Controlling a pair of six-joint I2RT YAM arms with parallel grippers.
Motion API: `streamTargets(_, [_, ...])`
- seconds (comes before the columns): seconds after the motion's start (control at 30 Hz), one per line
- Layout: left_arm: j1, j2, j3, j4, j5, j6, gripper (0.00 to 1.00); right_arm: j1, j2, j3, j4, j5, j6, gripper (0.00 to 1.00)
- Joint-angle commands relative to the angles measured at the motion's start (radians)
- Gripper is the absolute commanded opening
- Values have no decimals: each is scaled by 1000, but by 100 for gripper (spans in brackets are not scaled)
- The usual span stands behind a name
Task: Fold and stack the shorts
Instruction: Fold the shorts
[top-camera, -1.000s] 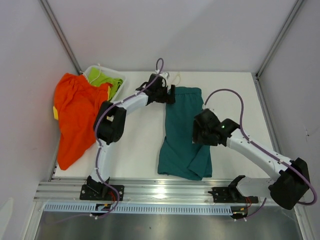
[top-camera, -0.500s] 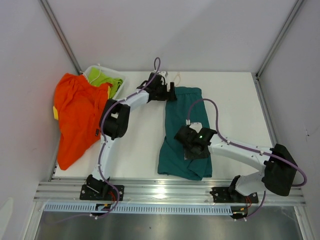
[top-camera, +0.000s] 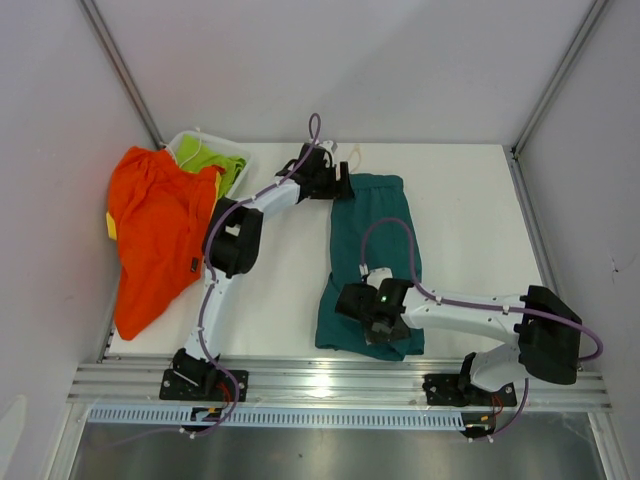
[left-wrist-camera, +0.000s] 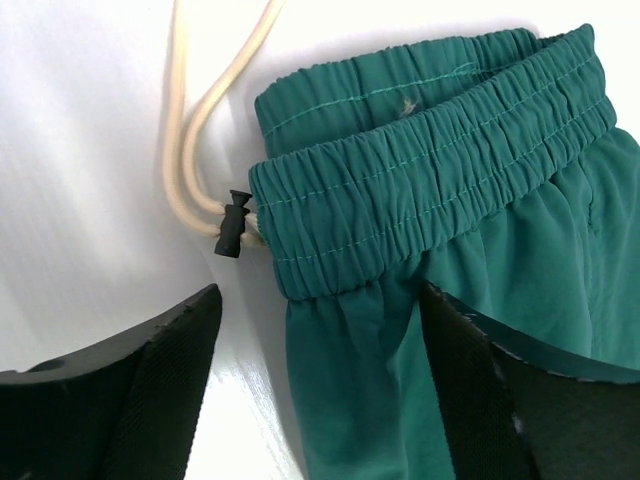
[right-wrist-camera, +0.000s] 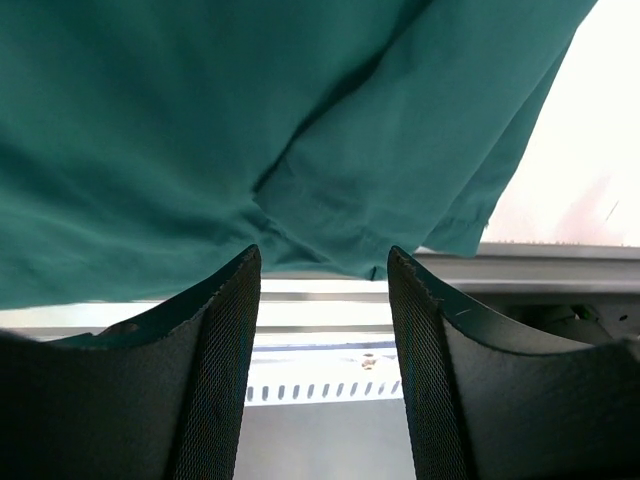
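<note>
Arms first: the left arm reaches far across the table (top-camera: 470, 220), elbow bent, and its left gripper (top-camera: 338, 186) is set down at the far left corner of the teal shorts (top-camera: 365, 225). In the left wrist view the left gripper (left-wrist-camera: 320, 300) has its jaws spread wide. One finger rests on bare table and the other on the cloth, with the corner of the gathered waistband (left-wrist-camera: 420, 190) between them and not pinched. The white drawstring (left-wrist-camera: 185, 150) runs away from that corner through a small black cord stopper (left-wrist-camera: 232, 225).

The right arm lies low and stretched leftward along the near edge, a green light showing on its wrist. Its right gripper (top-camera: 380, 330) hangs over the near hem of the teal shorts. In the right wrist view the right gripper (right-wrist-camera: 320, 270) has its jaws apart and nothing between them. The hem (right-wrist-camera: 330, 220) lies just beyond the fingertips.

A small dark mark on the orange shorts (top-camera: 150, 230) is too small to read.

The table is white and smooth, with plain pale walls around it and a metal rail (top-camera: 320, 380) along its near edge. The teal shorts lie flat at its centre, waistband far. The orange shorts drape over the left edge beside a white bin (top-camera: 185, 145) holding lime-green cloth (top-camera: 210, 158).
</note>
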Motion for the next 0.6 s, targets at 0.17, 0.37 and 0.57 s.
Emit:
streamTargets(0.17, [3, 27, 33, 7, 39, -46, 74, 39, -1, -49, -8, 53, 50, 53])
streamTargets(0.37, [2, 27, 39, 11, 39, -51, 65, 41, 37, -50, 0, 132, 66, 40])
streamTargets(0.57, [2, 21, 42, 7, 34, -45, 60, 41, 107, -32, 26, 196, 63, 35])
